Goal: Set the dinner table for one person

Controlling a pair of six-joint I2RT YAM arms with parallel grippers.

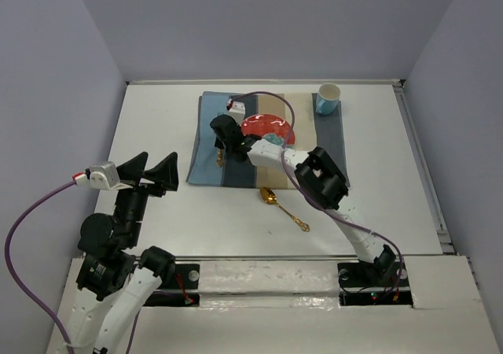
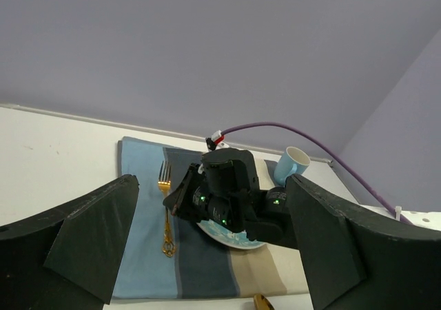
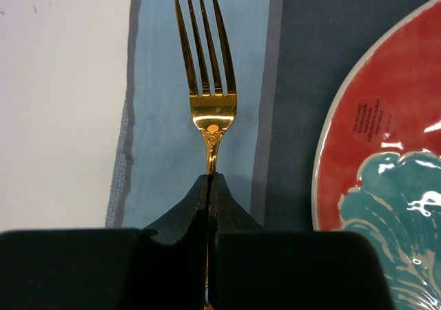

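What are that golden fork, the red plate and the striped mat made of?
The fork looks like polished, gold-toned metal, going by its mirror-bright reflections. The plate seems to be glazed ceramic, with glossy highlights over red and teal paint. The placemat looks like woven cloth: it is matte, with a fine-textured edge.

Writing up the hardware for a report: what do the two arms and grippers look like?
Both the left arm and right arm have white shells with black joints; a purple cable with a red-and-white plug runs to each wrist. The left gripper and right gripper have matte black, wedge-shaped fingers.
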